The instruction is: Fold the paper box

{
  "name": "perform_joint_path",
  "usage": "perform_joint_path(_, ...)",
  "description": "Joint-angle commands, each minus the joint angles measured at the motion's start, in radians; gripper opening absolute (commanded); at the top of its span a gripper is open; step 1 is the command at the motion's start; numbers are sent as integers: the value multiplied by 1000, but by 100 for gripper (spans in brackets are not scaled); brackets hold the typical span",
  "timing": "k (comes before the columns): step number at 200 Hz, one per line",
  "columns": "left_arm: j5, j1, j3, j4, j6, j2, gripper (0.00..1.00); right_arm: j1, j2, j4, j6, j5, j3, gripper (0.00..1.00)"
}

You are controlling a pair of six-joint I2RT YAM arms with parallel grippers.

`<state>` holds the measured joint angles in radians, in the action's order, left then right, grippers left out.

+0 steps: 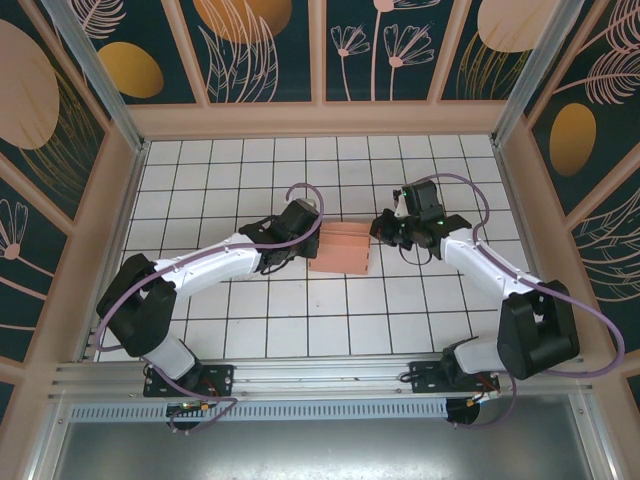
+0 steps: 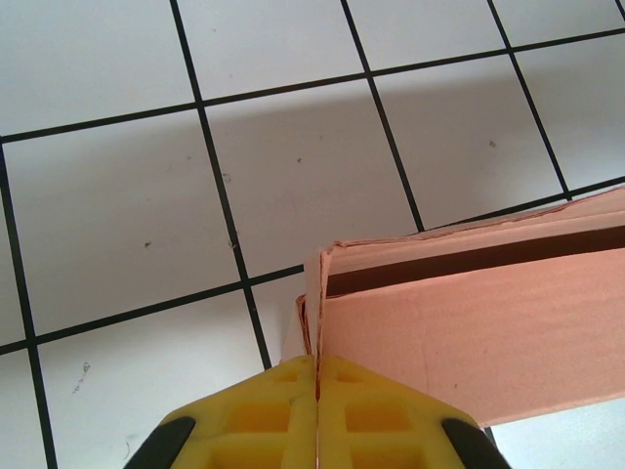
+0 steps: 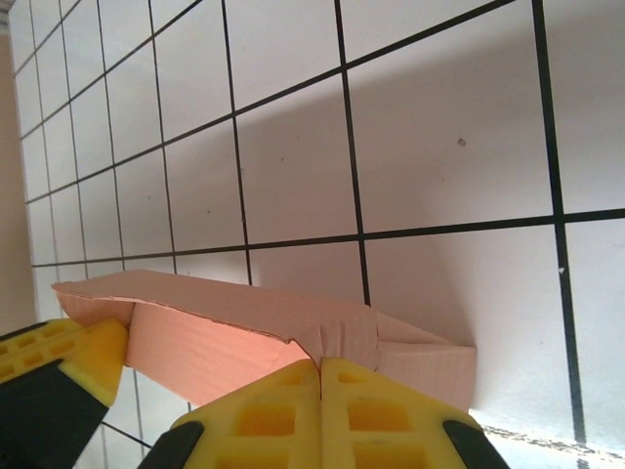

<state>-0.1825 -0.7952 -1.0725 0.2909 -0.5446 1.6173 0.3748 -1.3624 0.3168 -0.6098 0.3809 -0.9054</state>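
The paper box lies partly formed near the middle of the table, between the two arms. The left gripper is pressed together on a thin cardboard edge at the box's left end. The right gripper is closed at the right end, seemingly nipping a creased flap. Holding both ends likely steadies the box for tucking. The top view gives the layout. The left wrist view reveals a dark open slot under the upper panel, and the right wrist view shows the crumpled fold.
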Motion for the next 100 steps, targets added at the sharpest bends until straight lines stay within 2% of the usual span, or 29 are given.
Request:
perform_joint_path(1, 9, -8, 83, 268, 28, 90, 7, -8, -8, -18, -74, 79, -26, 0)
perform_joint_path(57, 8, -12, 86, 261, 31, 122, 7, -45, 7, -103, -151, 183, 16, 0)
perform_joint_path(100, 8, -12, 83, 262, 32, 126, 7, -45, 9, -60, -56, 118, 28, 0)
